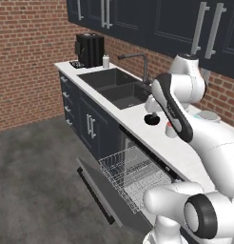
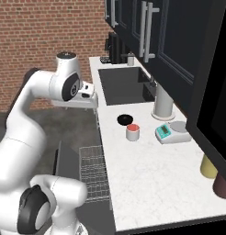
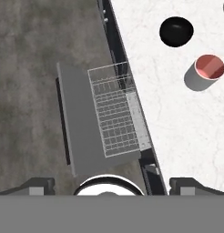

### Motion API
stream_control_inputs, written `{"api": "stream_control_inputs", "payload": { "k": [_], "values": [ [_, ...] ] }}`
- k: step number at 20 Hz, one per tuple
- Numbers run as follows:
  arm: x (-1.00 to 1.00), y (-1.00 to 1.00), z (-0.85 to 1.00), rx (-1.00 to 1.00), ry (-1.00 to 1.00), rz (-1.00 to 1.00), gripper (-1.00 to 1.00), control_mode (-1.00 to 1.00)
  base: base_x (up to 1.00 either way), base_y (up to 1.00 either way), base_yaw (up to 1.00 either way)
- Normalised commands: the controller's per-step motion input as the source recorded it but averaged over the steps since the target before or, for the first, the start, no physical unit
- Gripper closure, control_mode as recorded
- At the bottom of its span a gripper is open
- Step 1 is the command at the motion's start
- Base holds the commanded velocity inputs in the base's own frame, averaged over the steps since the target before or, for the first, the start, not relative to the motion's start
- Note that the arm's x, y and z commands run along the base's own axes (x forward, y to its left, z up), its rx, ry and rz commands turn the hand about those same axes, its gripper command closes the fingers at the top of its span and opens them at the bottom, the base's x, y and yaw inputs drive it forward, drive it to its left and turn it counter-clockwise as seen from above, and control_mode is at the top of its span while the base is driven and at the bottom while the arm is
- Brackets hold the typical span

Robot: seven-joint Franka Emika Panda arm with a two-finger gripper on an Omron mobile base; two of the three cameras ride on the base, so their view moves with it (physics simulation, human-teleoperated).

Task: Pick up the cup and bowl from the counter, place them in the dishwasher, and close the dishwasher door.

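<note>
The black bowl (image 3: 176,31) (image 2: 125,120) (image 1: 151,119) and the white-grey cup (image 3: 206,72) (image 2: 132,132) with a red inside stand side by side on the white counter (image 2: 147,179). In the left base view the cup (image 1: 170,129) is partly hidden by my arm. My gripper (image 3: 112,184) (image 2: 89,102) hangs open and empty, high above the floor in front of the counter edge, left of both dishes. Below it the dishwasher door (image 3: 79,123) (image 1: 102,190) lies folded down. The silver wire rack (image 3: 116,116) (image 1: 133,174) is pulled out over the door.
A dark double sink (image 2: 126,85) with a faucet (image 1: 143,64) lies beyond the bowl. A small scale (image 2: 172,132) sits right of the cup. A yellow tumbler (image 2: 207,166) and a maroon tumbler (image 2: 221,186) stand by the wall. A coffee machine (image 1: 90,49) is at the counter's far end.
</note>
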Motion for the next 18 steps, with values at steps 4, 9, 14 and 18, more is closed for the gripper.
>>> {"api": "stream_control_inputs", "payload": {
  "k": [4, 9, 14, 18],
  "values": [
    [0.47, -0.16, -0.35, 0.00, 0.00, 0.00, -1.00, -1.00, 0.00, 0.00, 0.00],
    [0.63, -0.14, -0.51, -0.07, 0.00, 0.00, -1.00, -1.00, 0.00, 0.00, 0.00],
    [0.70, -0.34, -0.53, -0.09, 0.00, 0.00, -1.00, -1.00, 0.00, 0.00, 0.00],
    [0.74, -0.41, -0.49, -0.07, 0.00, 0.00, -1.00, -1.00, 0.00, 0.00, 0.00]
  ]
}}
